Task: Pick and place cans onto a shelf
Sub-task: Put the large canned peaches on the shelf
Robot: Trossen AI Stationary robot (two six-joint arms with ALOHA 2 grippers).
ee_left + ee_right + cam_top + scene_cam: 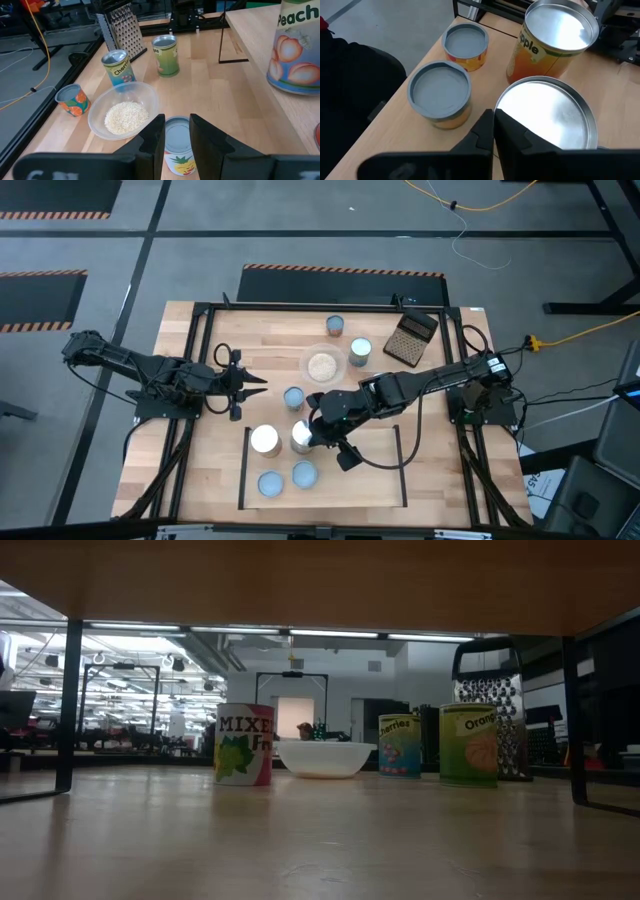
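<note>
The shelf (380,480) is a raised light-wood board in a black frame at the table's near side. Several cans stand on it: a silvery-topped one (300,437), a white-topped one (264,439) and two pale-blue-topped ones (270,483) (304,474). My right gripper (493,120) is shut, its tips at the near rim of the silvery can (545,117). My left gripper (177,132) is open at the table's left, short of a pineapple-label can (177,152) that stands on the tabletop. My right gripper's shut fingertips (487,125) come slanting down from the table's right at the rim of the silvery can's top (502,107). I cannot tell whether they touch it. The can stands upright on the shelf.
A clear bowl of grains (323,365) sits mid-table, with two cans (335,326) (360,351) and a grater (412,338) beyond it. In the low view, three labelled cans (244,744) (400,745) (468,745) stand on the tabletop beyond the shelf, seen under its board.
</note>
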